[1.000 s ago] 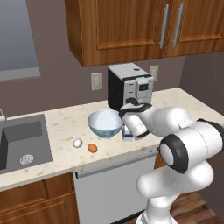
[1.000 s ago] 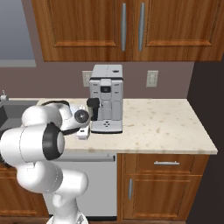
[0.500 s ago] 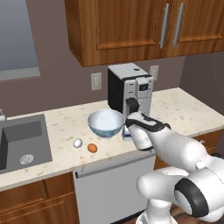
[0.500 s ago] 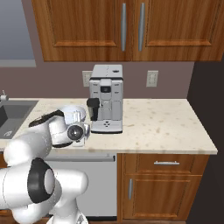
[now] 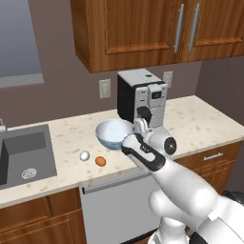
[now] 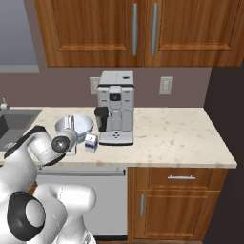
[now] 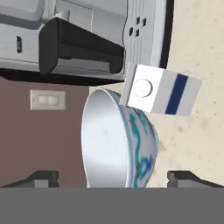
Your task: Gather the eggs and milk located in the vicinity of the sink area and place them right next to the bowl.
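The bowl (image 5: 113, 134) stands on the counter in front of the coffee machine, blue-patterned outside and pale inside. The milk (image 6: 91, 142), a small white carton with a blue stripe, stands just right of the bowl (image 6: 76, 125) and close to it. In the hand view the milk (image 7: 160, 93) hides part of the bowl's rim. A white egg (image 5: 85, 155) and an orange-brown egg (image 5: 100, 161) lie side by side between the sink (image 5: 24, 152) and the bowl. My gripper (image 7: 113, 178) is open and holds nothing, level with the bowl; it hangs by the bowl's right side (image 5: 141, 126).
A silver and black coffee machine (image 5: 141, 97) stands behind the bowl and milk. A wall socket (image 5: 105, 88) is behind it, with wooden cabinets (image 6: 143, 31) overhead. Bare counter (image 6: 176, 133) stretches to the right. The faucet (image 6: 4, 105) shows at the left edge.
The arm has folded lower and the hand has moved sideways from the milk toward the bowl. The milk, bowl and eggs have stayed put. The jaws stayed open.
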